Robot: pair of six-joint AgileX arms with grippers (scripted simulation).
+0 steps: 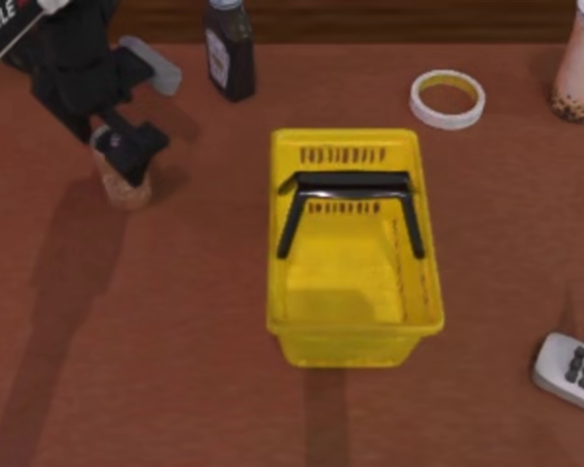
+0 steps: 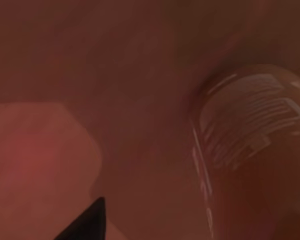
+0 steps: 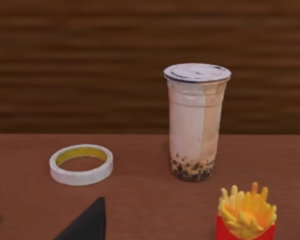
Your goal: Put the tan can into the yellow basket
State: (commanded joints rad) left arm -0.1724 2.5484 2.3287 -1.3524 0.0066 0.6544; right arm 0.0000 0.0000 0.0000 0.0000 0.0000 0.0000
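Tan can [image 2: 250, 150] under left end effector [image 1: 127, 156]

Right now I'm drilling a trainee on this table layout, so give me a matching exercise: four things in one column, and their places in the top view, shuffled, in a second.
Things:
1. tan can
2. yellow basket
3. tape ring
4. remote control

Places:
A. middle of the table
B. right edge, near side
C. left side, under the left gripper
D. far side, right of the brown bottle

Pairs: 1-C, 2-A, 3-D, 4-B
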